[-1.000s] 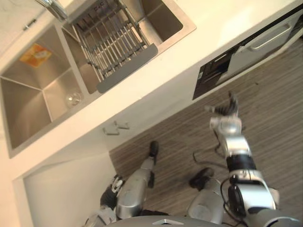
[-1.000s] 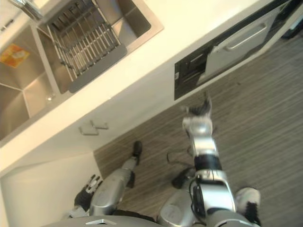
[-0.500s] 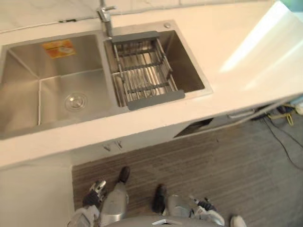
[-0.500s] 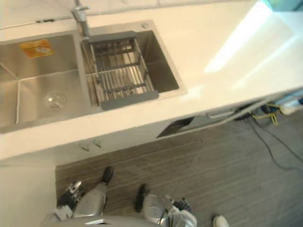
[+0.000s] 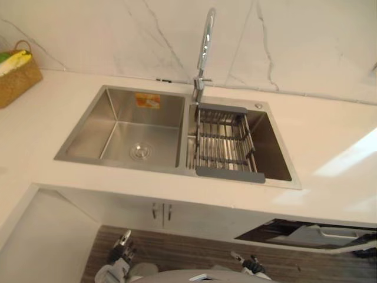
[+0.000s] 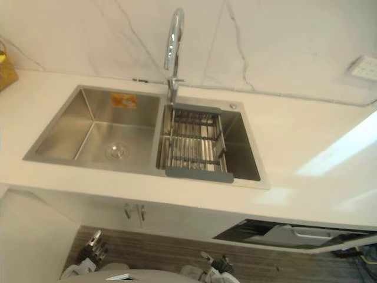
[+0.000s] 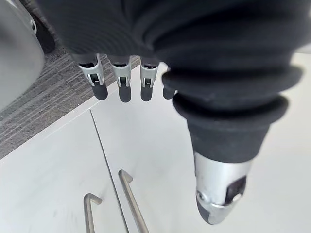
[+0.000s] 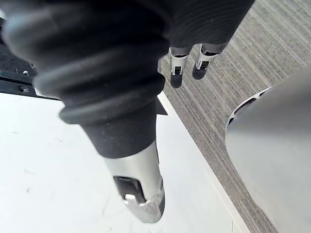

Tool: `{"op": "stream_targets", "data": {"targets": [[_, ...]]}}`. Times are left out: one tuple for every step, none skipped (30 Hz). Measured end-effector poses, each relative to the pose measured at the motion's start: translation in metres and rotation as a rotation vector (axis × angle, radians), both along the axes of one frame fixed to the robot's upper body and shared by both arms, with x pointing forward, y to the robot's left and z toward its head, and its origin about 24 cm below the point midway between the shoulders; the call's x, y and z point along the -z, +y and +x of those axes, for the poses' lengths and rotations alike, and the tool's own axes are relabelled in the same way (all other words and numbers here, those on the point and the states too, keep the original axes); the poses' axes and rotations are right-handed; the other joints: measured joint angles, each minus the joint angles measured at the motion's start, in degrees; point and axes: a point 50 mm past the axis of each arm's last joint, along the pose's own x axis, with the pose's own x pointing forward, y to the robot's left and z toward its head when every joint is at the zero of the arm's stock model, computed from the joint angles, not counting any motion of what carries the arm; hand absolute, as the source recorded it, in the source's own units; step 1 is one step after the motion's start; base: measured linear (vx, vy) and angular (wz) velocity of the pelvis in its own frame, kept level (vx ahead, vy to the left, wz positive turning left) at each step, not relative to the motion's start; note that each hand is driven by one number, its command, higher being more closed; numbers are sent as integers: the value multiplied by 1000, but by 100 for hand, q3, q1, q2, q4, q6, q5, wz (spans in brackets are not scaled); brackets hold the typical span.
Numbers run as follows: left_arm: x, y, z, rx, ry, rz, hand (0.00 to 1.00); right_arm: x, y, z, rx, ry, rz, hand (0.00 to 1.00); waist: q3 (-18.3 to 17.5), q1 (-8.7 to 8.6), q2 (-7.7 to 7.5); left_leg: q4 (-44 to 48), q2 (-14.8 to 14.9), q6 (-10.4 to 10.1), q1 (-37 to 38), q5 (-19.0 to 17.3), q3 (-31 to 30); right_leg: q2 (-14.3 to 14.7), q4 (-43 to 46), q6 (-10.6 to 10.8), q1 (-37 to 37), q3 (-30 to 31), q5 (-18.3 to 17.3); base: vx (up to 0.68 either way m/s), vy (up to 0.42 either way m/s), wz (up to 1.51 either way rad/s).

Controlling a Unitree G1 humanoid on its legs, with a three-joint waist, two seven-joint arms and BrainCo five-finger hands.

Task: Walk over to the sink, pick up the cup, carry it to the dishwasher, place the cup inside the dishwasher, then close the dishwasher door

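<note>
Wall: I see white marble (image 5: 118,35) with thin grey veins — a socket (image 6: 362,68) off to the right.
Counter: white worktop (image 5: 330,135), a bright patch of light (image 5: 347,160) on it.
Below: white cabinet doors (image 5: 194,215), paired handles (image 5: 162,211).
Floor: grey striped floor (image 5: 188,254).

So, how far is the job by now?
Done: the robot stands facing the sink. In hand: nothing; the left hand and the right hand hang open and empty, low by the cabinet. Left: nothing; the cup is in the dishwasher, whose door is pushed shut.
</note>
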Motion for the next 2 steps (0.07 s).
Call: {"op": "stream_targets", "data": {"targets": [[0,0,0,7,3,2,0,1,1,-1,-1,9,10,0,0,-11,-8,-117,4,-5,84,67,-1,-1,-9,-10,34,-11,22,-32,-6,2],[0,0,-1,13,5,5,0,1,1,-1,-1,16,16,0,-4,-8,-24,-188,5,0,114,109,0,0,-8,-8,52,-16,27,-34,-6,1]]}}
